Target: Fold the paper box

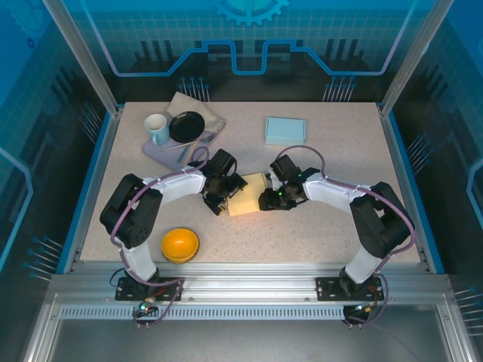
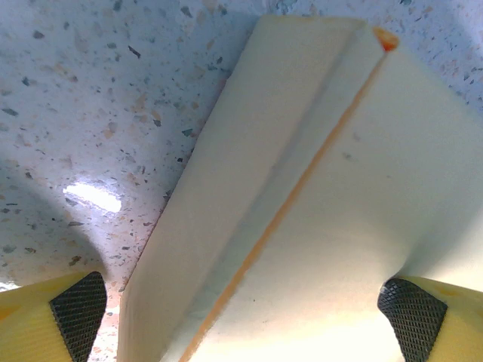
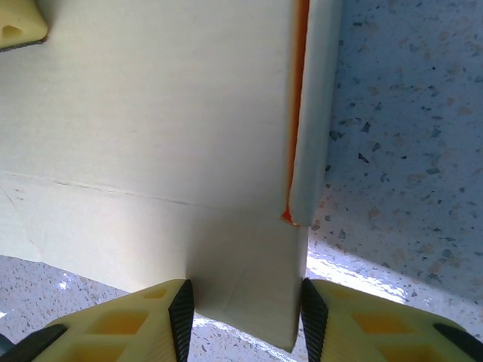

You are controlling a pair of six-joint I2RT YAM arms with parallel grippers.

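The left tool [image 1: 216, 197] stands open over the near-left end of the flattened cream paper box [image 1: 246, 197], which lies on the speckled counter [image 1: 339, 173] around the middle, between the two arms. In the left wrist view its two black cross-hatched pads [image 2: 77, 311] are wide apart with the box running between them. The right-hand pad sits against the box's broad face, and a sliver of counter shows between the left-hand pad and the box's folded edge. A thin orange line runs along the crease of the box in that view.

The right tool [image 1: 272, 200] meets the box from the opposite side, at its right end. In the right wrist view its yellow fingers [image 3: 136, 324] are part open at the corner of a wide flap of the box, only the right pad by an edge of the flap. Above the flap, the wide panel spreads to the left, and a folded strip with an orange inner edge rises to the right.

An orange bowl [image 1: 180, 243] sits on the counter near the left arm's base, well apart from the box. At the far side lie a pale blue flat rectangular pad [image 1: 285, 130] and, further left, a white mug [image 1: 157, 128] and a black plate [image 1: 186, 126] on a grey cloth [image 1: 162, 151].
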